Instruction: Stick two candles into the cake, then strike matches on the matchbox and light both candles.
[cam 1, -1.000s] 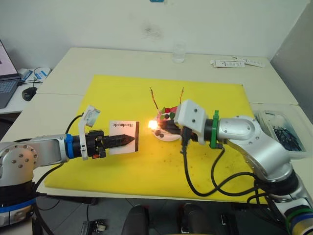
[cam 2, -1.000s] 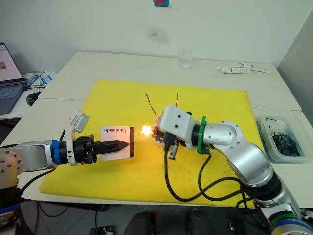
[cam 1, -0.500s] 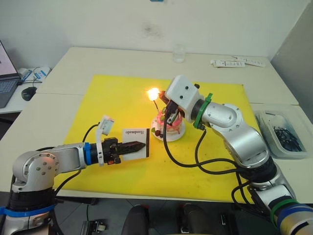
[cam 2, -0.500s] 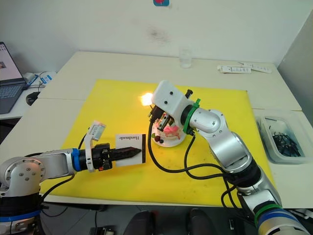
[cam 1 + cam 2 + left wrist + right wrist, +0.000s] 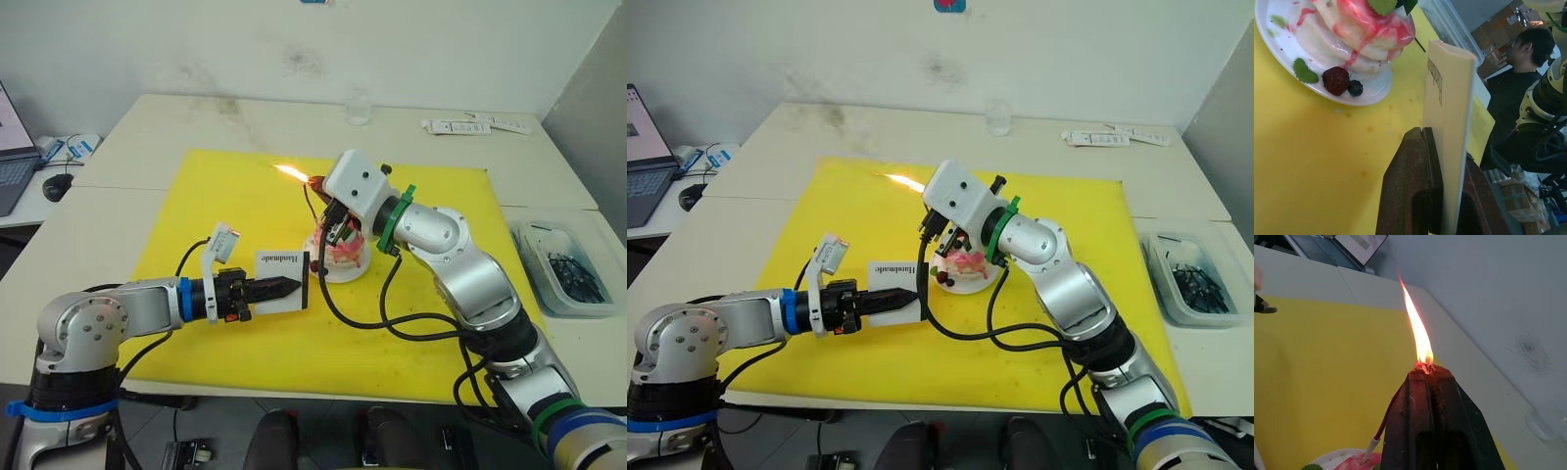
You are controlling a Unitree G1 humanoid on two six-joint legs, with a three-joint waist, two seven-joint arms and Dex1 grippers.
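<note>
Above the cake (image 5: 340, 253): right pincer (image 5: 315, 183) pinching a burning match (image 5: 1425, 366). Left of cake: left pincer (image 5: 294, 285) clamping matchbox (image 5: 282, 282) upright.

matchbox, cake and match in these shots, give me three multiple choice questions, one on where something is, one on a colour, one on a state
1. Where is the matchbox?
A. Clamped in the left gripper
B. Flat on the far white table
C. In the clear bin

2. What colour is the mat under the cake?
A. Blue
B. Yellow
C. Grey

3. What state is the match in the right gripper?
A. Unlit
B. Snapped on the mat
C. Burning

Answers:
1. A: the left wrist view shows the box pinched upright between the dark fingers.
2. B: the cake's white plate sits on a bright yellow sheet.
3. C: a tall flame rises from the shut fingertips, beside a candle in the cake.
</note>
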